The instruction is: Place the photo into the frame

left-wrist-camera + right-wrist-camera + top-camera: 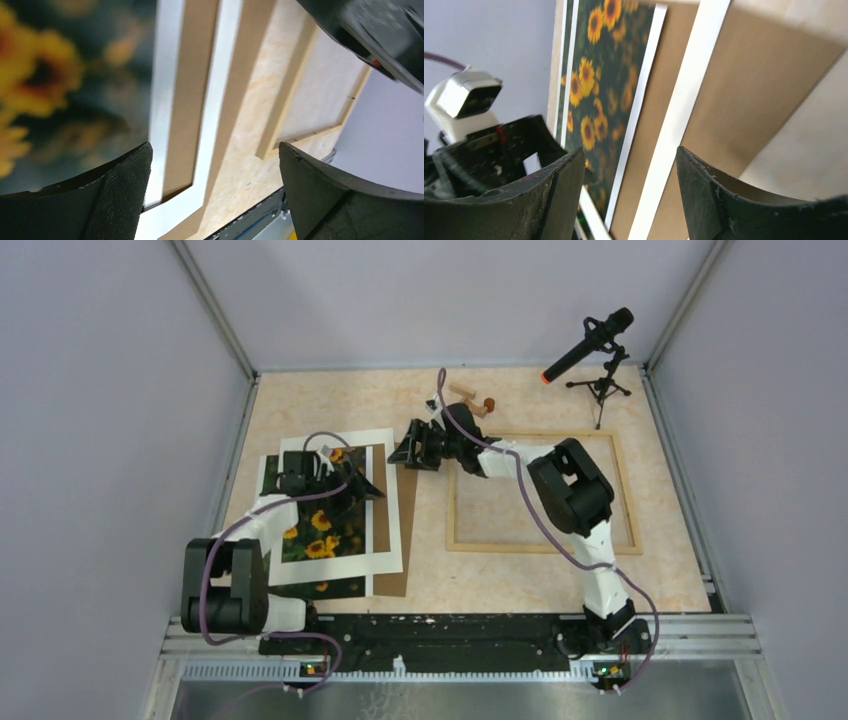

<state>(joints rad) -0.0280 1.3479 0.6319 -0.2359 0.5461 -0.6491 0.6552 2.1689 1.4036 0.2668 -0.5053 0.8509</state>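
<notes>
Step in hand: freeing the rectangular sunflower print (318, 536), which lies under a white card mat (385, 525) near the table (330, 400)'s left edge. Left gripper (345, 480) hangs released above it. The right gripper (405, 453) straddles the mat's edge, grasp unclear; next, lift the mat clear.

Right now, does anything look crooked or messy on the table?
Yes. On the left, the white mat lies skewed over the photo and the brown backing board, so their edges do not line up and the photo pokes out past its near edge. The frame on the right lies empty.
</notes>
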